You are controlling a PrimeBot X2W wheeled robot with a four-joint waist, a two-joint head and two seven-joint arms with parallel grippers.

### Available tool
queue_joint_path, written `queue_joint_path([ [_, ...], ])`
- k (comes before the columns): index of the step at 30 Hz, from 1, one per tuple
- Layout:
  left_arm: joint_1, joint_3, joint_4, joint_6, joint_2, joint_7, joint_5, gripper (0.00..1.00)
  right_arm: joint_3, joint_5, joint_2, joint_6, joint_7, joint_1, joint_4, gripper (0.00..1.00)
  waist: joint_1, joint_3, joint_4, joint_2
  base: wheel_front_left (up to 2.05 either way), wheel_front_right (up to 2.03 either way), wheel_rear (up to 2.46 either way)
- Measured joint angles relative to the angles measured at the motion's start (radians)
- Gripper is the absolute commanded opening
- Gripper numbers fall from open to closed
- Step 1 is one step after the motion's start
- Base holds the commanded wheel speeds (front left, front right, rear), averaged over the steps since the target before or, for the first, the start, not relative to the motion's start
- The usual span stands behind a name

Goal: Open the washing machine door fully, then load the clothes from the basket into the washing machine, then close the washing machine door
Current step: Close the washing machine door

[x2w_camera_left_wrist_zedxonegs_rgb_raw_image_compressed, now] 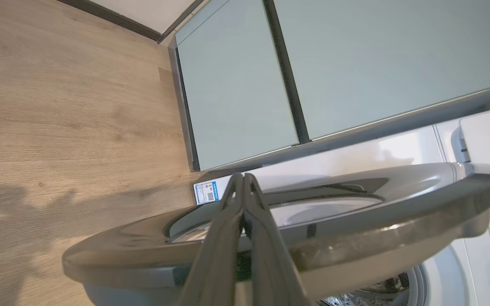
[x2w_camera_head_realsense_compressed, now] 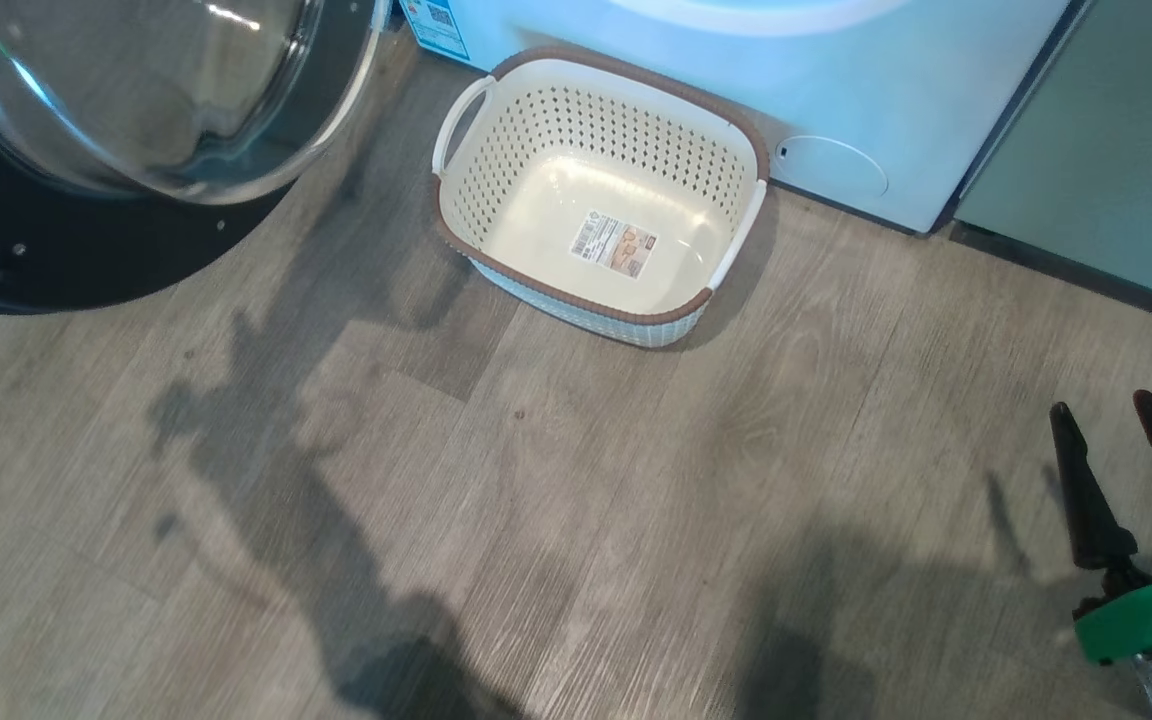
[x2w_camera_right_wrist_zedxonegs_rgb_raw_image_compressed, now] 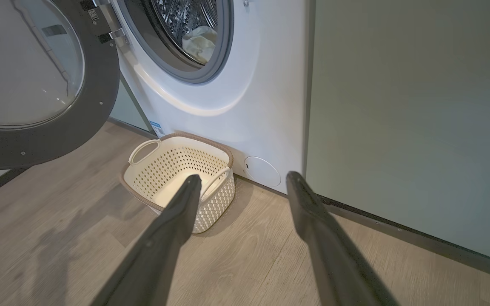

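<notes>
Finding the basket (x2w_camera_head_realsense_compressed: 626, 125) empty and the clothes (x2w_camera_right_wrist_zedxonegs_rgb_raw_image_compressed: 198, 42) in the drum (x2w_camera_right_wrist_zedxonegs_rgb_raw_image_compressed: 170, 17), I had only the door (x2w_camera_right_wrist_zedxonegs_rgb_raw_image_compressed: 58, 142) left to close, left gripper (x2w_camera_left_wrist_zedxonegs_rgb_raw_image_compressed: 243, 180) pinched shut, right gripper (x2w_camera_right_wrist_zedxonegs_rgb_raw_image_compressed: 243, 177) spread wide.

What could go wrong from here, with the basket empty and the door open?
The clothes seem to lie near the front of the drum, so the door might pinch them when shut. The shut left gripper by the door's rim could slip off when pushing.

Head looks down, right wrist low; both share the basket (x2w_camera_head_realsense_compressed: 616, 130).
</notes>
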State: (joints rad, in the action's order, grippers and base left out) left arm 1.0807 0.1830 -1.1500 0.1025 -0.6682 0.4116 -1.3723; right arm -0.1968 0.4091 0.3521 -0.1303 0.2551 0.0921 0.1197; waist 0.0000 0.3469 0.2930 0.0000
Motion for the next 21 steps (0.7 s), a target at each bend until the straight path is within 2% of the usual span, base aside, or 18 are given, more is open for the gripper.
queue_joint_path([
  [8,0.004,-0.050,0.005,0.010,0.025,0.059,0.018,0.00,-0.001,0.000,-0.006,0.000,0.000,-0.001,0.007,1.00,-0.0001,-0.034,0.003,0.0000,0.00,0.00,0.00],
  [21,-0.013,-0.124,0.092,0.019,0.124,0.162,0.029,0.00,0.002,0.000,-0.041,0.000,0.000,-0.005,0.016,1.00,-0.0001,-0.106,0.016,0.0000,0.00,0.00,0.00],
])
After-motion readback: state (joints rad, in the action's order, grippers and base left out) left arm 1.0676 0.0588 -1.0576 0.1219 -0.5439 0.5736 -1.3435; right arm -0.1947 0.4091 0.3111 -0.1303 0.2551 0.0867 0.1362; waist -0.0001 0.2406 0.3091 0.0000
